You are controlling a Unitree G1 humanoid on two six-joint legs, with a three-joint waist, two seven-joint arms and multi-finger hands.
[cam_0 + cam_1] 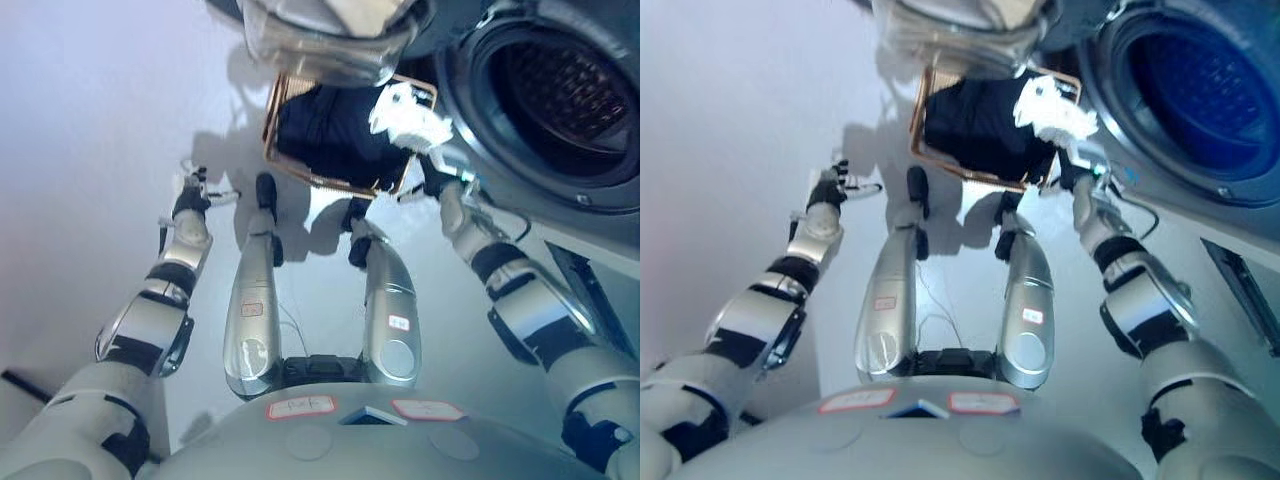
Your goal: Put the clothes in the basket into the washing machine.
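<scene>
A brown basket (272,130) stands on the floor ahead of me, filled with dark clothes (330,135). A crumpled white cloth (405,115) sits at the basket's right rim. My right hand (432,178) is just below that cloth, its fingers curled on it. The washing machine's open drum (560,90) is at the upper right, close to the basket. Its round glass door (320,40) hangs open over the basket's far side. My left hand (190,192) is over the bare floor left of the basket, fingers relaxed and empty.
The washing machine's front panel (590,250) runs down the right side. Pale floor (90,150) lies to the left of the basket.
</scene>
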